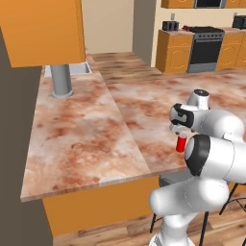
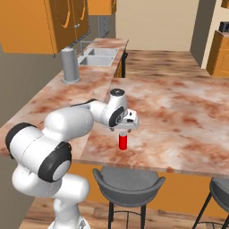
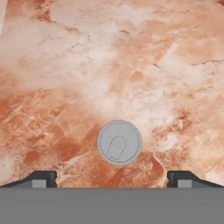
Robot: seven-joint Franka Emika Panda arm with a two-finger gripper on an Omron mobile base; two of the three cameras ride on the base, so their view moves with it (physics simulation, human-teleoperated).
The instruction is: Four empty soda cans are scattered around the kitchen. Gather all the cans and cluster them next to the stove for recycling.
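Poised straight above a small red cylindrical soda can with a silver top, my two-finger gripper has its jaws spread as wide as they go and grips nothing. From the hand camera I look down on the can's round silver lid, with a dark fingertip at each lower corner and the can sitting between them, slightly nearer the right one.

The can stands upright on the reddish marble-patterned island counter, close to the front edge nearest my base. To take it cleanly I'd nudge the hand so the lid sits midway between the tips, come straight down until the fingers straddle the body below the rim, then close gently; I judge an empty can would tip or dent easily if one finger arrives first.

Far across the room stands the black range with its steel knob row and dark oven door, set between orange cabinets, so the carry will mean driving the base. A steel double sink and a grey upright cylinder sit well apart from the can. Grey bar stools stand under the counter edge beside my base; nothing crowds the can itself.
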